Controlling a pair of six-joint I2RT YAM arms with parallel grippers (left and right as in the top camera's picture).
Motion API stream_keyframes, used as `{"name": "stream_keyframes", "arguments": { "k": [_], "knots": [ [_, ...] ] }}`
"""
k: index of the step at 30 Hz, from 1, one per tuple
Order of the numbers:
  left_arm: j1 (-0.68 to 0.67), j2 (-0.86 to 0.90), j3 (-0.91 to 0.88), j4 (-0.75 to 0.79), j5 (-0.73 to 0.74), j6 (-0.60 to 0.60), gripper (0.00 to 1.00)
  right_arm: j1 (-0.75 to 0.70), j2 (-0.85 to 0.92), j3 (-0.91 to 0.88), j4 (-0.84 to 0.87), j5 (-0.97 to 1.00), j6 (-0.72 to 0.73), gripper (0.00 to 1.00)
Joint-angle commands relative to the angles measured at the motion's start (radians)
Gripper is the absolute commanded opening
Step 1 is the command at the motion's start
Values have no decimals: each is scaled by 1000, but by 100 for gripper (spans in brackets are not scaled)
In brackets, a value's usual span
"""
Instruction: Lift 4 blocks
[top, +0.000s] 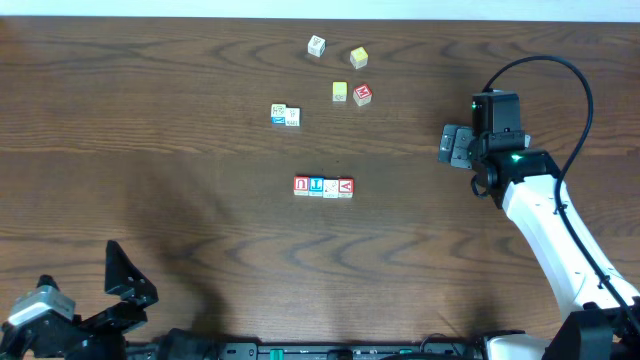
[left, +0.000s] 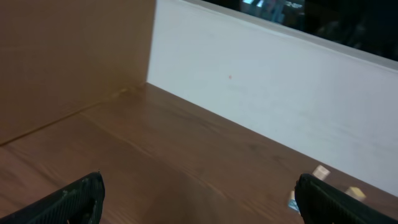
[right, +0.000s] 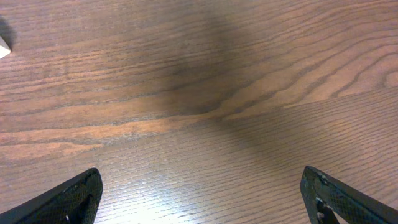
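- L gripper (left: 202, 208): jaws wide open, nothing held.
- R gripper (right: 202, 199): jaws wide open too, empty.
- 4 blocks (top: 323, 187) sit in a touching row, well apart from both.

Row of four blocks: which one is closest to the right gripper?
The red V block, at the row's end toward the right gripper; the other three lie beyond it.

Dark brown wooden surface (top: 150, 120), wavy grain. Small red wooden cube with white U (top: 301, 186), blue-faced wooden cube (top: 316, 186), white-faced wooden cube (top: 331, 188), red wooden cube with white V (top: 345, 187).
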Motion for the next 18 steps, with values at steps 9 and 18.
{"name": "stream_keyframes", "arguments": {
  "k": [9, 18],
  "knots": [
    [2, -3, 17, 23, 48, 8, 98, -2, -4, 7, -1, 10, -6, 99],
    [2, -2, 16, 35, 56, 91, 98, -2, -4, 7, -1, 10, -6, 99]
  ]
}}
